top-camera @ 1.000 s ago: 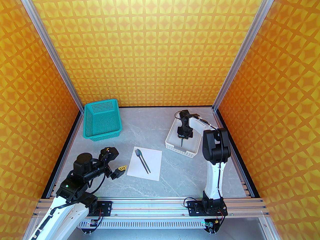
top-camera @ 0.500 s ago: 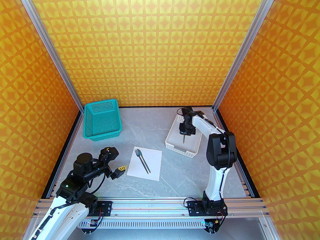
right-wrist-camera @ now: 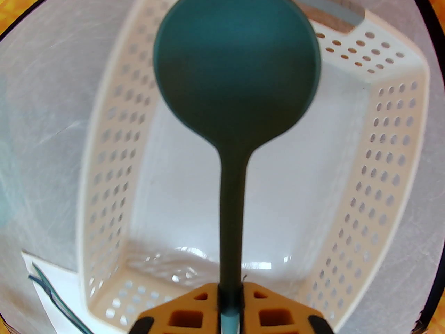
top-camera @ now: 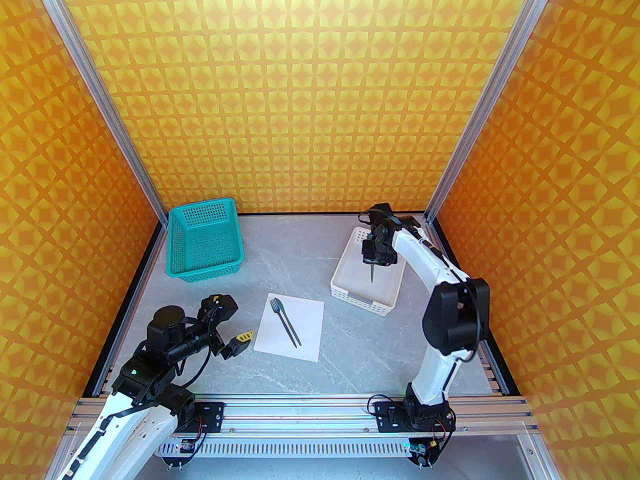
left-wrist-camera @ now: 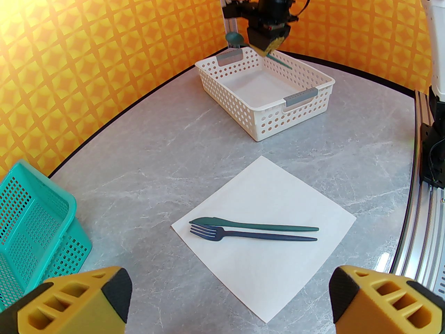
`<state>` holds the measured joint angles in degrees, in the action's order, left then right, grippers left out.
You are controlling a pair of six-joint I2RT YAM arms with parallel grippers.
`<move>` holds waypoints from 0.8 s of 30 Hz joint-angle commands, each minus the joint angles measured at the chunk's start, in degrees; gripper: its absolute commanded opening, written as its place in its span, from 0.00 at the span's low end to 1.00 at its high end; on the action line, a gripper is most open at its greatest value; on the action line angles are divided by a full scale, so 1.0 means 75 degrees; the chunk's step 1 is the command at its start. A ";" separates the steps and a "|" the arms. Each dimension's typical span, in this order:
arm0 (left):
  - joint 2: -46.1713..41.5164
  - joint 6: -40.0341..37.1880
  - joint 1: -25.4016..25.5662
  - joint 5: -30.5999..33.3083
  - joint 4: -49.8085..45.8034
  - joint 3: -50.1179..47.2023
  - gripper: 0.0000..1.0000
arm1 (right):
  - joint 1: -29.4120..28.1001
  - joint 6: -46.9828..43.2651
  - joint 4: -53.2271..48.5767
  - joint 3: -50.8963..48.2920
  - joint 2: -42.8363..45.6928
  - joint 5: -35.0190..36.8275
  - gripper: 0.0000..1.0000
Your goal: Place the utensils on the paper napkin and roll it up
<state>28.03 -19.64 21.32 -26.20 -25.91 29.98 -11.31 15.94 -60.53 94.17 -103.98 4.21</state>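
- Two slim plastic utensils, a dark navy blue fork (left-wrist-camera: 243,235) and a dark teal knife (left-wrist-camera: 257,225), lie side by side on your plain white paper napkin (left-wrist-camera: 278,190), flat on the grey marbled worktop (left-wrist-camera: 167,158).
- Your right end effector (right-wrist-camera: 229,301) pinches the round-bowled teal plastic spoon (right-wrist-camera: 236,64) by its handle, above the white perforated plastic basket (left-wrist-camera: 267,127).
- Your left end effector (top-camera: 230,318) stands wide open, holding nothing, just beside the napkin's left edge.

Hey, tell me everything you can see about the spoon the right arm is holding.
The spoon is dark teal, apparently smooth plastic, with a round bowl and a slim straight handle. The right claw is shut on it partway along the handle, holding it in the air over the white perforated tray. It lies roughly level and touches nothing but the claw.
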 commanded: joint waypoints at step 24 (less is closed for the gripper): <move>-0.0319 -0.0135 0.0040 -0.0125 0.0033 -0.0208 0.99 | -0.3775 0.0873 0.0351 -0.0942 0.0725 -0.0547 0.14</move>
<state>26.17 -19.84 21.34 -26.20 -25.93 29.04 -37.98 20.78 -59.77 87.81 -97.17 1.91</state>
